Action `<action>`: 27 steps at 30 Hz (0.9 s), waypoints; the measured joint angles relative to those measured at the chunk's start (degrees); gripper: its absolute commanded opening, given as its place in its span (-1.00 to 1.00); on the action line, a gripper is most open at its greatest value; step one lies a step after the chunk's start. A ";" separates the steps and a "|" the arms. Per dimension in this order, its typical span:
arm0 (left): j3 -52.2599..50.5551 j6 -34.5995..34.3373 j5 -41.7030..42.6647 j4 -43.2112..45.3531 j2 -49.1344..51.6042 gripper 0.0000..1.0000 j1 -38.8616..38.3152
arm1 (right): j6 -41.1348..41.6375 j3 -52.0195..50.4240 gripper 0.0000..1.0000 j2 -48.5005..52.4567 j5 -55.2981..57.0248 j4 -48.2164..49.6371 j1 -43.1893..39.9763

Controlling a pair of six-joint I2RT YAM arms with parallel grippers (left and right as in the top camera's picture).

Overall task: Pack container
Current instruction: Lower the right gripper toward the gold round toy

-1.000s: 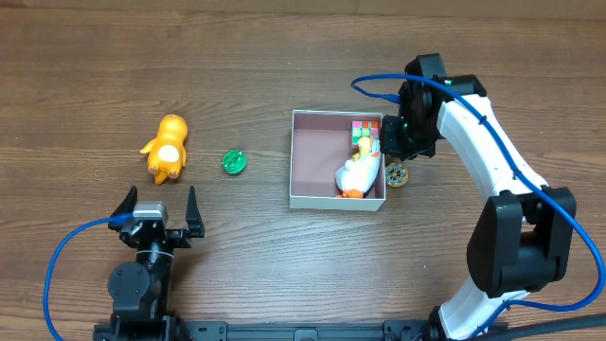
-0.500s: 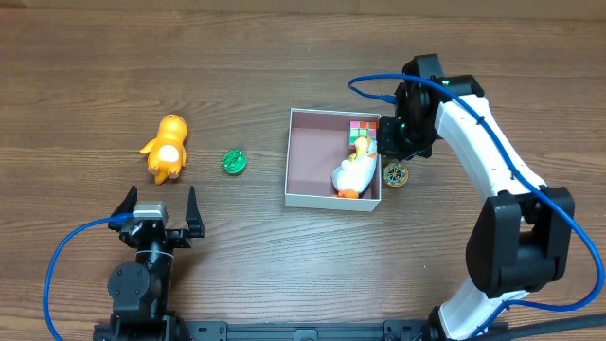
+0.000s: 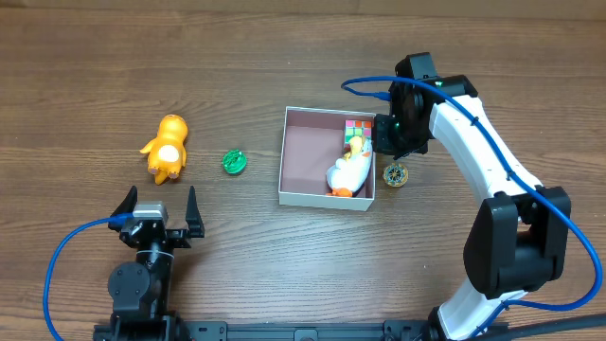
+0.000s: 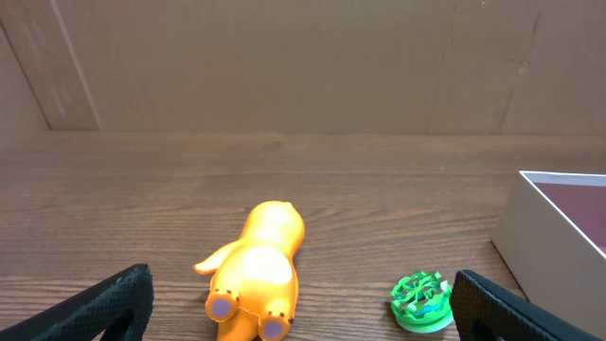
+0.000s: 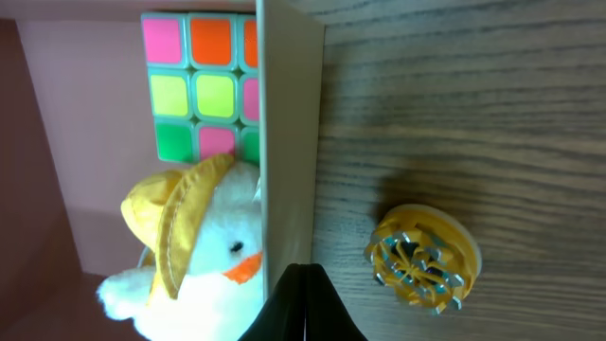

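Note:
The container (image 3: 308, 156), a shallow white-walled box with a dull pink inside, sits mid-table. It holds a white plush duck with a yellow hat (image 3: 348, 173) and a colour cube (image 3: 359, 128). My right gripper (image 3: 390, 137) is shut, its tips against the outer side of the container's right wall (image 5: 289, 142). In the right wrist view the closed fingers (image 5: 303, 275) sit between the duck (image 5: 189, 246) and a gold spinner (image 5: 421, 258). My left gripper (image 3: 159, 223) is open and empty at the front left. An orange toy (image 4: 256, 275) and a green spinner (image 4: 421, 301) lie before it.
The gold spinner (image 3: 396, 174) lies on the table just right of the container. The orange toy (image 3: 168, 148) and green spinner (image 3: 234, 162) lie left of it. The container's left corner shows in the left wrist view (image 4: 554, 237). A blue cable trails from each arm.
The container has slid a little to the left, and my right gripper has moved left with it at its right wall. The gold spinner stayed put. The left arm has not moved.

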 measured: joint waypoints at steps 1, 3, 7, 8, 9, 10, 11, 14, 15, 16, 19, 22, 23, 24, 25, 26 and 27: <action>0.00 0.00 0.00 0.00 0.00 1.00 0.00 | -0.20 0.00 -0.92 0.00 0.11 0.17 0.02; 0.00 0.00 0.00 0.00 0.00 1.00 0.00 | -0.48 0.00 -0.92 0.00 0.24 0.68 0.00; 0.00 0.00 0.00 0.00 0.00 1.00 0.00 | -1.60 0.00 -0.92 0.00 0.61 1.79 0.00; 0.00 0.00 0.00 0.00 0.00 1.00 0.00 | -1.95 0.00 -0.92 0.00 0.61 2.10 0.00; 0.00 0.00 0.00 0.00 0.00 1.00 0.00 | -2.16 0.00 -0.92 0.00 0.63 2.16 0.02; 0.00 0.00 0.00 -0.02 0.00 1.00 0.00 | -2.43 0.00 -0.92 0.00 0.66 2.14 0.02; 0.00 0.00 0.00 0.00 0.00 1.00 0.00 | -2.56 0.00 -0.92 0.00 0.63 2.12 0.00; 0.00 0.00 0.00 0.00 0.00 1.00 0.00 | -3.23 0.00 -0.92 0.00 0.66 2.23 0.00; 0.00 0.00 0.00 0.00 0.00 1.00 0.00 | -3.54 0.00 -0.92 0.00 0.66 2.32 0.02; 0.00 0.00 0.02 0.00 0.00 1.00 0.00 | -3.89 0.00 -0.92 0.00 0.61 2.49 0.00; 0.00 0.00 0.00 0.00 0.00 1.00 0.00 | -4.68 0.00 -0.92 0.00 0.57 2.86 0.02; 0.00 0.00 0.00 0.00 0.00 1.00 0.00 | -5.16 0.00 -0.92 0.00 0.57 2.97 0.02; 0.00 0.00 0.00 0.00 0.00 1.00 0.00 | -5.42 0.00 -0.92 0.00 0.44 3.04 0.02; 0.00 0.00 0.00 0.00 0.00 1.00 0.00 | -5.90 0.00 -0.92 0.00 -0.02 3.10 0.00; 0.00 0.00 0.00 0.00 0.00 1.00 0.00 | -6.47 0.00 -0.92 0.00 -0.52 3.17 0.00; 0.00 0.00 0.00 0.00 0.00 1.00 0.00 | -6.75 0.00 -0.92 0.00 -0.68 3.17 0.00; 0.00 0.00 0.00 0.00 0.00 1.00 0.00 | -7.08 0.00 -0.92 0.00 -0.76 3.17 0.00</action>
